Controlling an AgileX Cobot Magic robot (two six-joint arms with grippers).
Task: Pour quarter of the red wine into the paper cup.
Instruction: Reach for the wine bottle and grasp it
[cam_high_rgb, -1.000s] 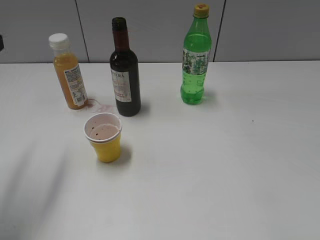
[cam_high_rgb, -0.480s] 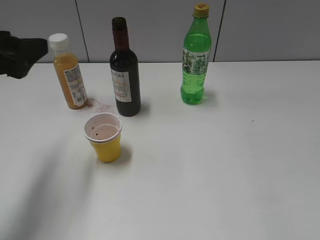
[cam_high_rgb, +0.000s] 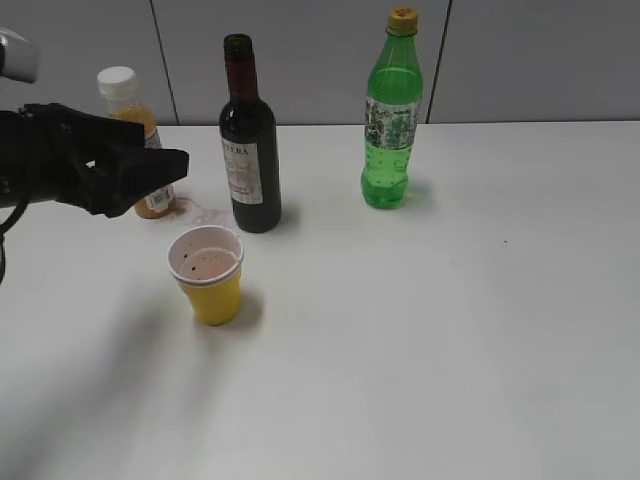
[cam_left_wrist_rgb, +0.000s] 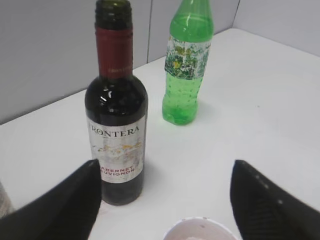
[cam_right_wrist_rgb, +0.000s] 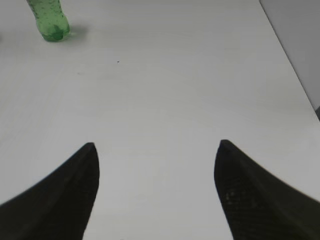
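Plain white counter (cam_high_rgb: 450, 330) against grey wall panels, red wine (cam_high_rgb: 249, 150) standing upright just behind the paper cup (cam_high_rgb: 208, 273), and the left gripper (cam_left_wrist_rgb: 165, 197), jaws wide apart, should probably square up around the label before squeezing; right gripper (cam_right_wrist_rgb: 156, 192) is spread open too.

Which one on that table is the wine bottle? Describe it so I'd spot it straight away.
On the white table, three bottles stand along the far edge. The wine bottle is the middle one, just behind the yellow paper cup. It alone is dark glass, with a maroon neck, white label and no cap.
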